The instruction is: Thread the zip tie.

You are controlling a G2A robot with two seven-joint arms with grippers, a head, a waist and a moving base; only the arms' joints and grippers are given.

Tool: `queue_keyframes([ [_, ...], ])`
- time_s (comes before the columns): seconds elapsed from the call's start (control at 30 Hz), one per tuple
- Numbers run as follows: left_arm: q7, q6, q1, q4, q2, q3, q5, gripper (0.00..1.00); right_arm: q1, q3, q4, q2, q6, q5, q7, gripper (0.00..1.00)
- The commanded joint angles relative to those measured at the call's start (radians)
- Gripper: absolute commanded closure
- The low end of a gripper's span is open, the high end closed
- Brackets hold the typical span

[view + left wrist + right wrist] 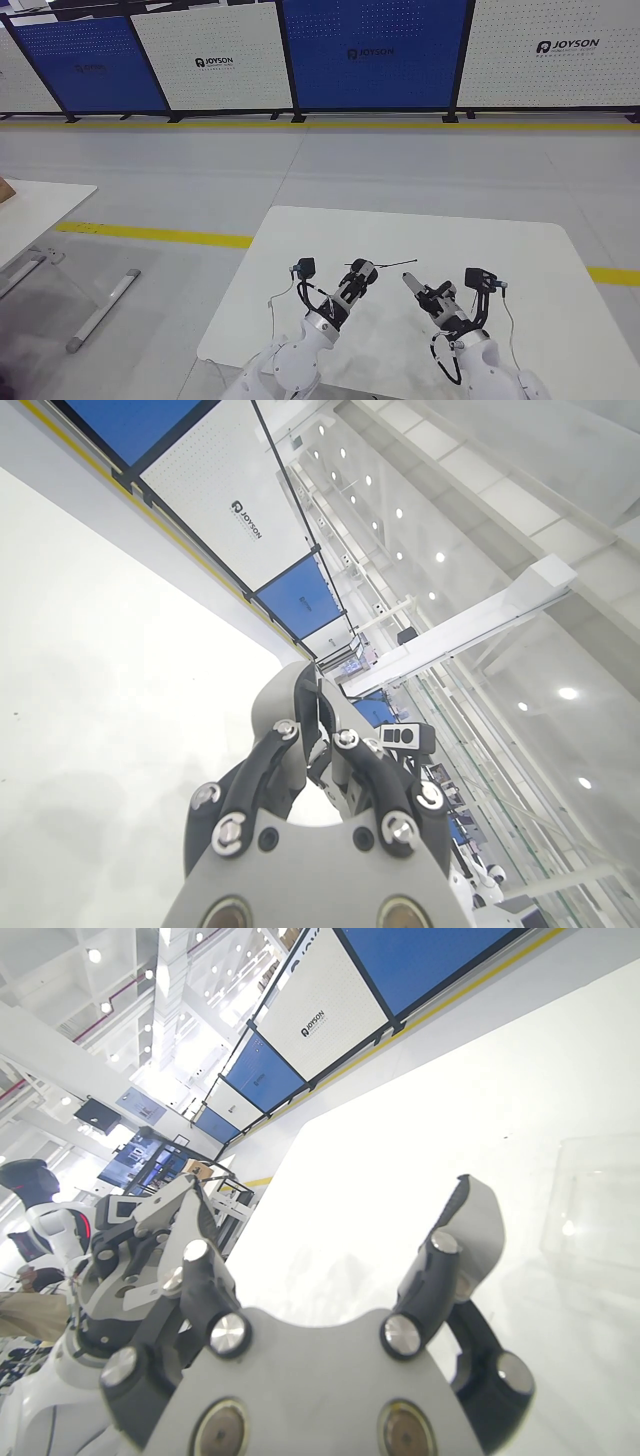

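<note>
My left end effector (pixel 365 268) is clenched on the zip tie (pixel 395 263). Its two pads are pressed together, with the strip pinched between them close to one end. From that grip the tie runs out sideways toward my right end effector (pixel 412 283), and its free tip hangs in the air just beyond and ahead of that one's fingertips. It lies clear of the worktop (pixel 500 240) below both.

I judge the tie to be very light and springy. It is stiff enough to hold itself out straight from a one-ended grip, but thin enough for the far tip to waver and bow under any push. The smooth plastic will probably slip through flat pads if pulled lengthwise. So the second hold belongs near the free tip, flat faces against the pads, leaving little loose length to flex while it is steered to the slot.

It looks like a thin, dark, nearly straight line from above. In my left wrist view the zip tie (pixel 318 699) shows edge-on as a narrow black strip between the toothed pads of the left end effector (pixel 312 680). I cannot make out which end carries the locking head.

My right end effector (pixel 330 1188) is released, fingers spread wide with nothing between them.
</note>
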Motion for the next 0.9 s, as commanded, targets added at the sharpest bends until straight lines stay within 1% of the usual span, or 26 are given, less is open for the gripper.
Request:
queue_keyframes([
  [0.0, 0.0, 0.0, 0.0, 0.0, 0.0, 0.0, 0.0, 1.0, 0.0, 0.0, 0.0, 0.0, 0.0, 0.0, 0.0, 0.0],
  [0.67, 0.0, 0.0, 0.0, 0.0, 0.0, 0.0, 0.0, 1.0, 0.0, 0.0, 0.0, 0.0, 0.0, 0.0, 0.0, 0.0],
  [0.77, 0.0, 0.0, 0.0, 0.0, 0.0, 0.0, 0.0, 1.0, -0.001, -0.004, -0.001, 0.0, -0.002, -0.024, -0.018, 0.0],
  [0.87, 0.0, 0.0, 0.0, 0.0, 0.0, 0.0, 0.0, 1.0, -0.005, -0.009, -0.01, 0.001, 0.009, -0.055, -0.03, 0.0],
])
